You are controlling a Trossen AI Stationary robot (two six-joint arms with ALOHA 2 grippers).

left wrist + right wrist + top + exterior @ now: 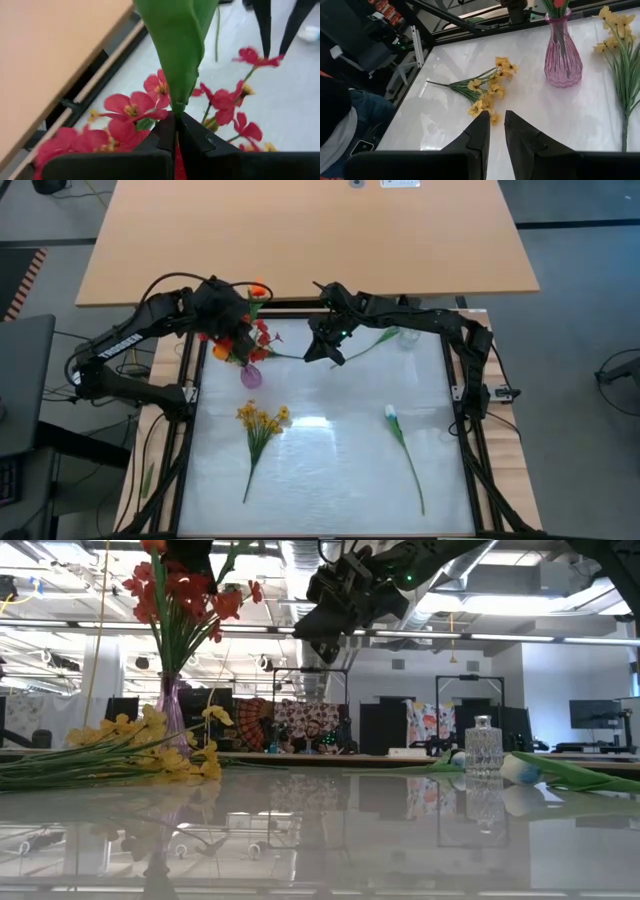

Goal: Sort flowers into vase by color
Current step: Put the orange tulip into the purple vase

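Note:
A pink glass vase [251, 375] [170, 705] [562, 55] stands on the white table and holds red flowers [258, 338] [132, 105] by their stems. My left gripper [232, 315] [176, 122] hovers just above those blooms, shut on a green-leafed flower with an orange bloom [258, 288]. My right gripper [325, 348] [497, 117] hangs raised near the table's far middle, open by a narrow gap and empty. A yellow spray [262, 420] [490, 92] and a white-budded flower [393, 416] lie flat on the table. My left gripper pinches the narrow base of the flower's broad green leaf [176, 106] between its two fingers. The leaf widens away from the fingertips. The flower is lifted clear, over the red blooms in the vase; its orange bloom sticks out toward the table's far edge.
A small clear glass vase [408, 336] [483, 745] stands at the far right, with a green stem [372, 342] lying beside it. A second yellow spray [620, 45] shows beyond the pink vase. Black frame rails [190, 395] border the table. A wooden desk [300, 230] lies beyond.

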